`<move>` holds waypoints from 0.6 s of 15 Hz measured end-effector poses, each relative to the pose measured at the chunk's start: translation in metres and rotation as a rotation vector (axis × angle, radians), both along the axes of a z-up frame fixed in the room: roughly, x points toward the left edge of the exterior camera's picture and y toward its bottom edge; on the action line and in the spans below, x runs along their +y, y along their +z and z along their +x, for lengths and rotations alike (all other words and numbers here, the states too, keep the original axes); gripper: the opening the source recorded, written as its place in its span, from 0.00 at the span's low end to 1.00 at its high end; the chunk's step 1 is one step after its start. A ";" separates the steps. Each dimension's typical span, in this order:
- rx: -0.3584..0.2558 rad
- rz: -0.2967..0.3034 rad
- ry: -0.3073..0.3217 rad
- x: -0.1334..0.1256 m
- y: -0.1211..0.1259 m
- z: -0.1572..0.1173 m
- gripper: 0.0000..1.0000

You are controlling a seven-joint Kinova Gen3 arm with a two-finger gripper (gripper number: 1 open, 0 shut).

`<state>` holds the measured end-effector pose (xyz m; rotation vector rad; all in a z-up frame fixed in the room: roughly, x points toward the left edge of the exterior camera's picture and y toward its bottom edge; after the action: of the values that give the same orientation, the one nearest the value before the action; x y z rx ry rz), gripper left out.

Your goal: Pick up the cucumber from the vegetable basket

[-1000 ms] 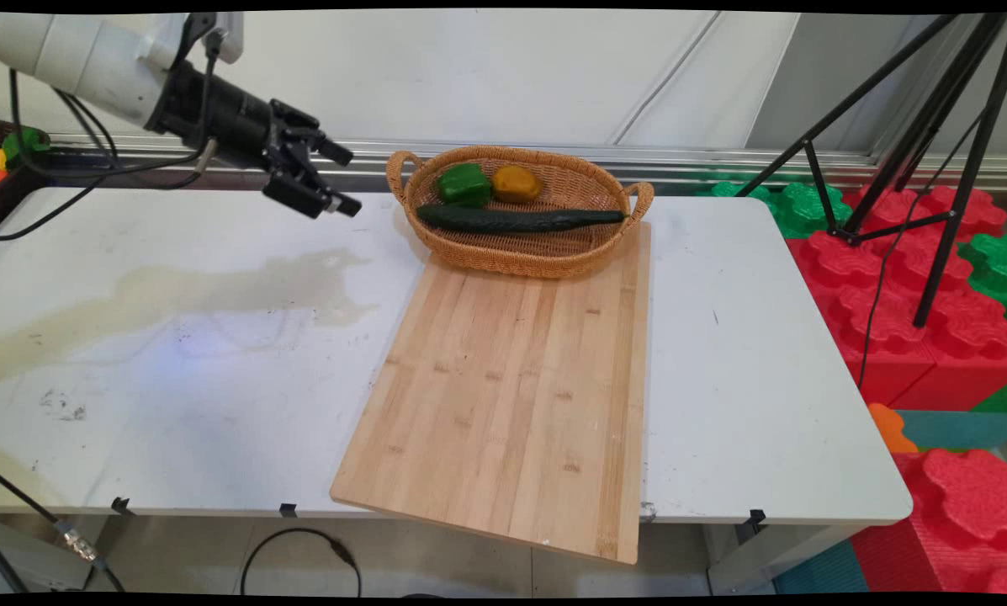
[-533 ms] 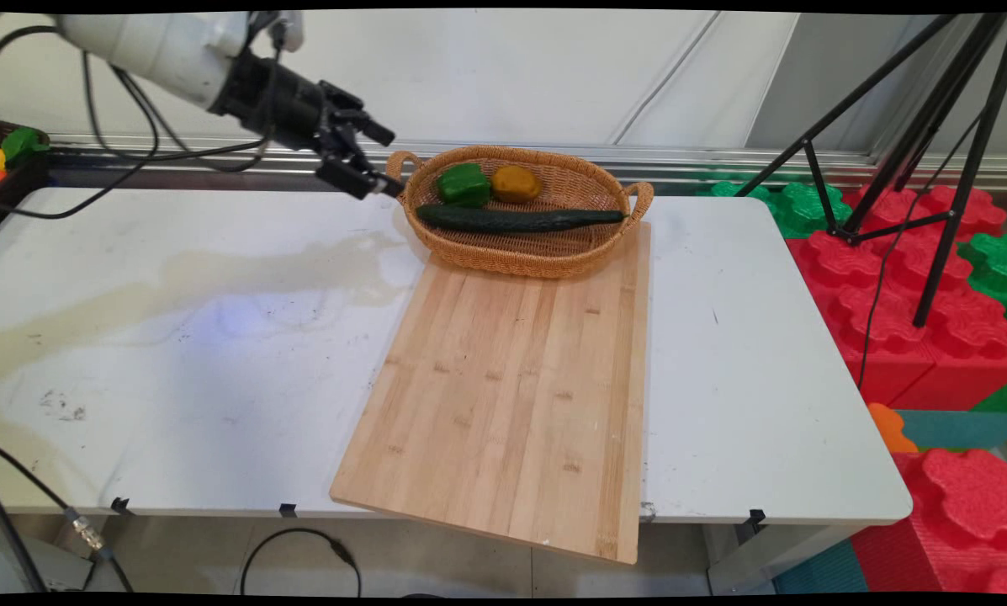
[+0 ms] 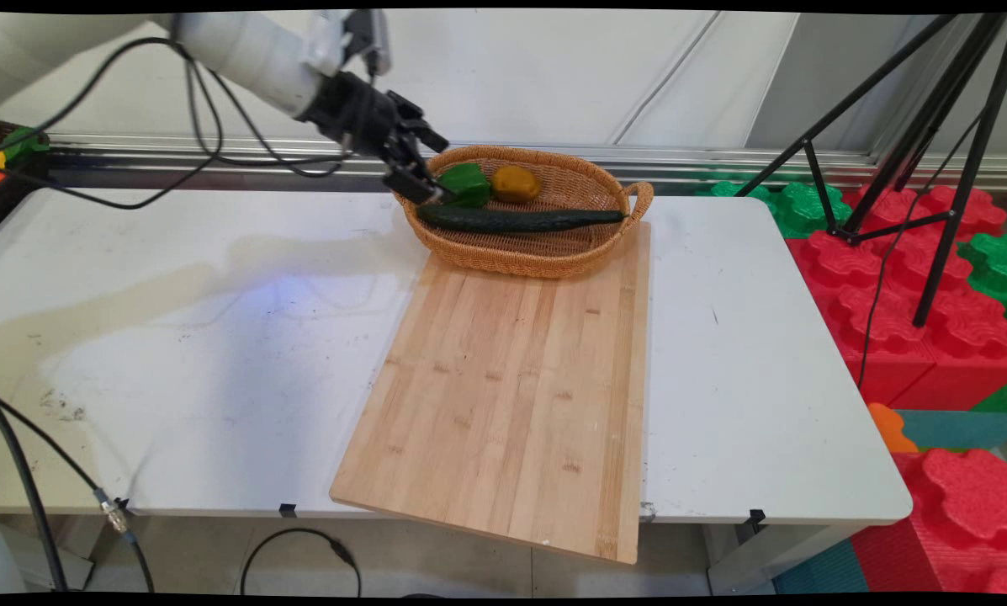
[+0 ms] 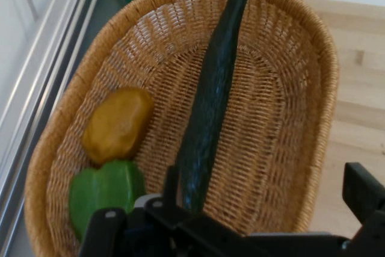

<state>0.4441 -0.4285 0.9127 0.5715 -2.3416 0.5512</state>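
Black fingers [image 3: 430, 167] spread, angled down-right — over wicker basket [image 3: 553, 252] left end, above cucumber [image 3: 520, 220].

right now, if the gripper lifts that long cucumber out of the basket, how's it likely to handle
The cucumber looks straight and stiff, so it probably won't droop. It spans most of the basket, so a grip near one end may let it tilt. Round and glossy, it could roll or slip between the gripper fingers.

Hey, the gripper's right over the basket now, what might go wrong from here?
The gripper hangs over the basket's left rim, so coming lower it might catch the wicker. The cucumber rests close beside the green pepper, so a grasp could nudge both. The basket sits partly on the cutting board and may rock.
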 end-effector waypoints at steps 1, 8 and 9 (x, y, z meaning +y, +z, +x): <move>-0.009 0.001 -0.005 -0.008 -0.004 -0.005 1.00; -0.059 0.030 -0.027 -0.058 -0.038 -0.041 1.00; -0.068 0.036 -0.027 -0.066 -0.044 -0.045 1.00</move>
<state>0.3986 -0.4946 0.8683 0.5451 -2.4244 0.5250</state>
